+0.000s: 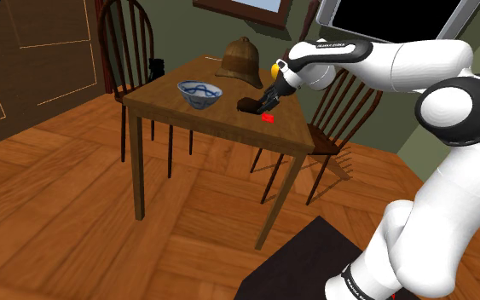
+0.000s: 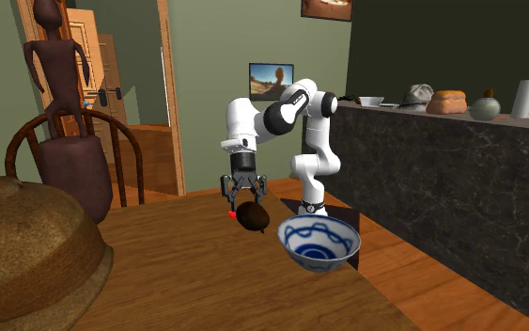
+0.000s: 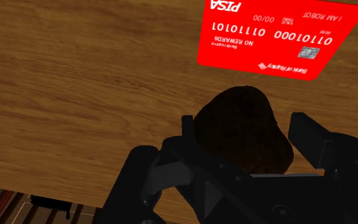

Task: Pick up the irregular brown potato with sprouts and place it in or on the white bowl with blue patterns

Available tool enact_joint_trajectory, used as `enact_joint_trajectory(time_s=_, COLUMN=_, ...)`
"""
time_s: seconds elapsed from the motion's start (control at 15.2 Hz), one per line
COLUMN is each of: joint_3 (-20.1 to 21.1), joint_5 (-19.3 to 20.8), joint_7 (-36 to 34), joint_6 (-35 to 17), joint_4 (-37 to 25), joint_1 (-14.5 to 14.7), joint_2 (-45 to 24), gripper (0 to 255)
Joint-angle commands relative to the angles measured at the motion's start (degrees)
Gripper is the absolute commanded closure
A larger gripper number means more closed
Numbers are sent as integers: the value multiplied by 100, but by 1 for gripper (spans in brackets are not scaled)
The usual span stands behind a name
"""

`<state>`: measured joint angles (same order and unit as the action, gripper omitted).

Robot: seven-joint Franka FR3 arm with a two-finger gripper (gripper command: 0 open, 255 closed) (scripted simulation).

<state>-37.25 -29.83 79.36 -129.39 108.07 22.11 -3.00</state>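
Brown wood grain runs across the table [image 1: 165, 109], and on it lies the dark brown, lumpy potato [image 3: 244, 130], directly beneath the gripper [image 3: 240, 124]. In the wrist view the two black fingers [image 3: 308, 133] stand wide apart with the potato between them, one close on each flank. Whether they touch its skin I cannot tell, and the potato looks to rest on the tabletop, not to hang. Just beyond the potato that view makes out a red card [image 3: 279, 35] flat on the wood, printed with white numbers and lettering.

The shoulder view gives the card as a small red patch near the table edge, just beside the potato, but it lays out the whole table. The white bowl with blue patterns [image 1: 199, 92] stands apart from the potato toward that view's left. A brown woven dome [image 1: 242, 60] sits behind both, and dark wooden chairs [image 1: 327, 141] stand around the table.

The second exterior view looks across the table toward the arm. There the gripper points straight down with its fingers spread over the potato's top, and the bowl stands near the potato on that view's right, at the table edge. Behind the arm that view adds a dark stone-faced counter [image 2: 441, 179] carrying several small things, and a tall dark carved figure [image 2: 60, 66] near a doorway.
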Motion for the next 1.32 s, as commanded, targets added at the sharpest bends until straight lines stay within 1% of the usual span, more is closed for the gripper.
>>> enact_joint_trajectory(time_s=0.0, joint_3=2, joint_5=0, joint_7=-1, joint_6=1, joint_4=1, joint_1=2, joint_2=-2, gripper=255)
enact_joint_trajectory(time_s=0.46, joint_3=1, joint_5=-2, joint_7=2, joint_6=-1, joint_4=1, joint_1=1, joint_2=-3, gripper=255)
enact_joint_trajectory(time_s=1.25, joint_3=-37, joint_5=350, joint_7=-461, joint_6=771, joint_4=-763, joint_1=-11, joint_2=115, gripper=255)
